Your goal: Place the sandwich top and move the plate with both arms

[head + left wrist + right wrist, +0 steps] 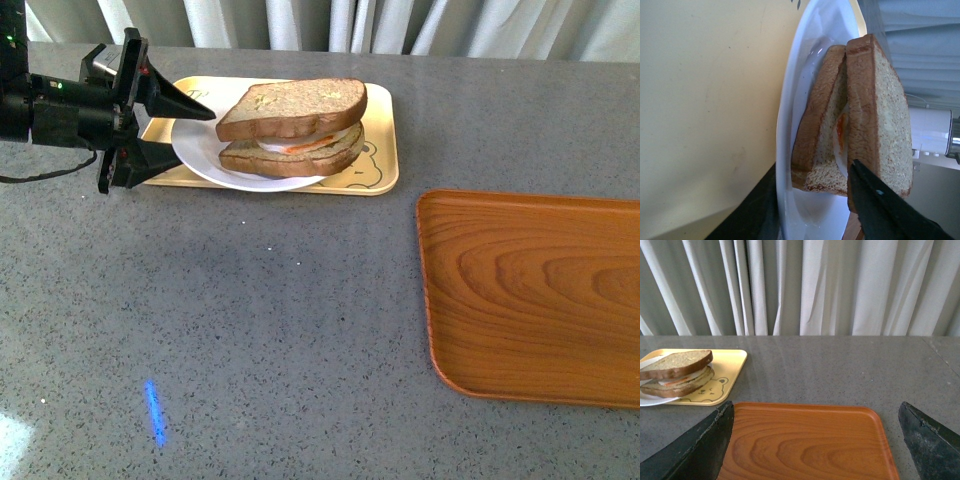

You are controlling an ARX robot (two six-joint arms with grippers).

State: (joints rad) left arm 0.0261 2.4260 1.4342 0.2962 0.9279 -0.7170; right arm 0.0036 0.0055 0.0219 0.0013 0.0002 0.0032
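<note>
Table (250, 330): grey speckled top, 1 off. Near half bare, wide open room btwn robot's side and the trays; small blue light streak near front-left.

Wooden tray (535, 295): 1 off, brown, right side, nothing on it; runs out of front view at right edge. Well apart from the other tray, clear strip of table btwn.

Right gripper (815, 440): seen in right wrist view only; 2 black fingers spread wide, nothing btwn them, above the wooden tray's near rim.

Left gripper (185, 135): 1 arm in front view, coming in from left. Fingers spread, one above and one below the plate's left rim; whether they touch it, cannot tell.

Plate (200, 150): 1 off, white, round, on yellow tray (380, 150) at far left-centre; left rim is inside that tray's edge.

Bread: 2 slices. Sandwich top (295, 105) lies on the stack, tilted, over lower slice (290, 160).

Left wrist view adds orange-white filling btwn slices.

Far: pale curtain (830, 285) behind table's back edge.
</note>
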